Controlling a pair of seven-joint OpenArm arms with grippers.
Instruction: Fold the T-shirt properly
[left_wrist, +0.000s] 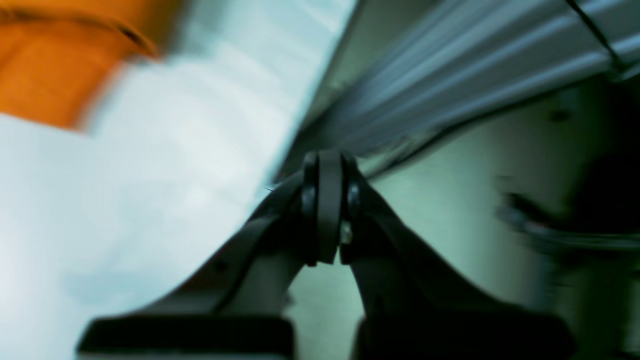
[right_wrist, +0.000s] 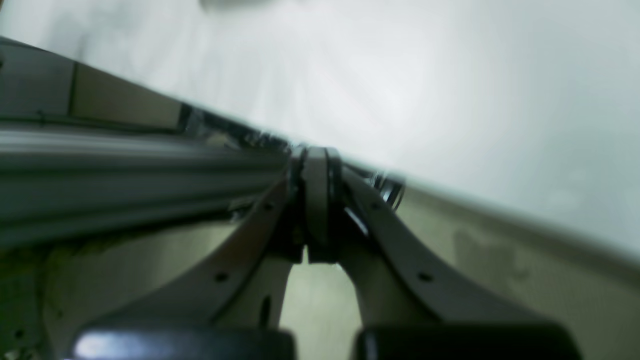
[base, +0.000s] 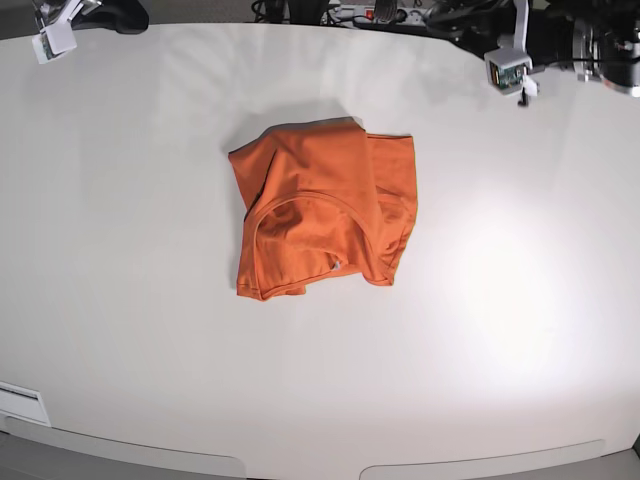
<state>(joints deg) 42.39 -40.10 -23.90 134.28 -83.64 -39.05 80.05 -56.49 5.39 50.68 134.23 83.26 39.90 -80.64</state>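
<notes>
The orange T-shirt (base: 320, 205) lies folded into a rough, uneven rectangle at the middle of the white table (base: 520, 300), neckline up, with a small white tag near its lower edge. A blurred corner of it shows in the left wrist view (left_wrist: 55, 65). My left gripper (left_wrist: 327, 165) is shut and empty, held past the table's far edge, well away from the shirt. My right gripper (right_wrist: 315, 160) is shut and empty, also over the table's edge. The shirt does not show in the right wrist view.
The left arm (base: 600, 45) sits at the far right corner and the right arm (base: 55, 30) at the far left corner. Cables and a power strip (base: 370, 12) lie behind the table. An aluminium rail (left_wrist: 475, 65) runs along the table edge.
</notes>
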